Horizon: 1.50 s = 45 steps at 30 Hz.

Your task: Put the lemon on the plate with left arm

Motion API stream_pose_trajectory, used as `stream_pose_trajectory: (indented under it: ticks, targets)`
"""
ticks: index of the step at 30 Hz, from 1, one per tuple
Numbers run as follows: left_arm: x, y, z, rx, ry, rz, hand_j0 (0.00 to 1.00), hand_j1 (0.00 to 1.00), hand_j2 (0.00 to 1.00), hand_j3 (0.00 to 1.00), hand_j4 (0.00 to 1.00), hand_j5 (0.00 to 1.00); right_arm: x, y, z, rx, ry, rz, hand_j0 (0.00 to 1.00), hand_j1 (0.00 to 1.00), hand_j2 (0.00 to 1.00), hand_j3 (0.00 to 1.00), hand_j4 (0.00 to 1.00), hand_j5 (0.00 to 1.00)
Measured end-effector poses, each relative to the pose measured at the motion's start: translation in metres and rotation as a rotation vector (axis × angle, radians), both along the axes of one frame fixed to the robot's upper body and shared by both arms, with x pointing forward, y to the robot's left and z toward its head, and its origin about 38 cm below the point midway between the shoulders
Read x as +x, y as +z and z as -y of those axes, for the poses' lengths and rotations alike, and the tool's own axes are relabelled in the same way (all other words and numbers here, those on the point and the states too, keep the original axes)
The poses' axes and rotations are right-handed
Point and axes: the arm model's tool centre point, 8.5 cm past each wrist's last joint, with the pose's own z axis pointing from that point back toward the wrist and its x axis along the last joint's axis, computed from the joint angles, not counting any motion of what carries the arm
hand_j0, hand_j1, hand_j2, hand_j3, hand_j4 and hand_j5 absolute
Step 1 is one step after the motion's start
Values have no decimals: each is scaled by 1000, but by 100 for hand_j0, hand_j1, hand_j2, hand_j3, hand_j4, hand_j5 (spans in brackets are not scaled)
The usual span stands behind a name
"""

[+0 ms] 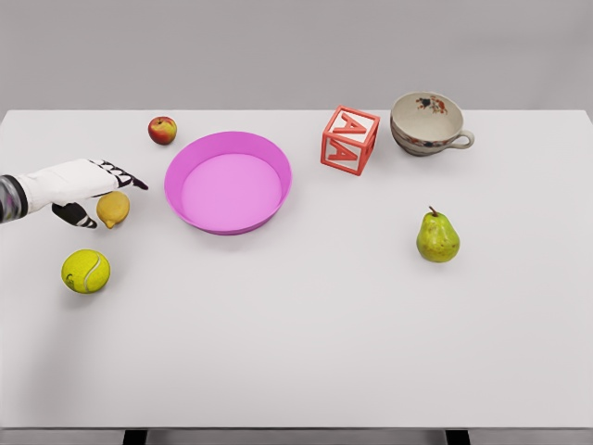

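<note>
One lemon (112, 209) on surface, left of pink plate (228, 182), apart. My left hand (79, 185) at it; fingers (125, 176) spread, thumb below, nothing gripped yet. Step: reach/pre-grasp. Next: close, lift, carry right.

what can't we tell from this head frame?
- Left arm: cut off by the left edge.
- Right arm: out of view.
- Cup pattern: too small to read.
- Plate near wall: its own rim hides the inside.
</note>
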Motion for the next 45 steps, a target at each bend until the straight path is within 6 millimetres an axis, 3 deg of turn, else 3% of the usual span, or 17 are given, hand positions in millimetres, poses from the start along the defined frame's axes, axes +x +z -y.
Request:
stream_pose_trajectory:
  ticks: [9,11,19,24,27,34,45]
  targets:
    - [-2,1,5,0,-18,7,85,85,85,85,85,85,0,0,0,0,0,0,100,100,100,100,100,100]
    - [-2,1,6,0,-19,8,79,79,79,79,79,79,0,0,0,0,0,0,100,100,100,100,100,100]
    - [-6,-3,6,1,-22,-2,78,78,78,78,78,78,0,0,0,0,0,-1,100,100,100,100,100,100]
    - [-6,-4,7,3,-24,-3,67,67,67,67,67,67,0,0,0,0,0,0,100,100,100,100,100,100]
    - [-6,-4,7,3,-25,-3,66,66,66,66,66,66,0,0,0,0,0,0,100,100,100,100,100,100]
    - [-6,-3,7,1,-27,-3,54,54,54,54,54,54,0,0,0,0,0,0,100,100,100,100,100,100]
    - [-4,6,10,-33,-34,18,54,54,54,54,54,54,0,0,0,0,0,0,100,100,100,100,100,100]
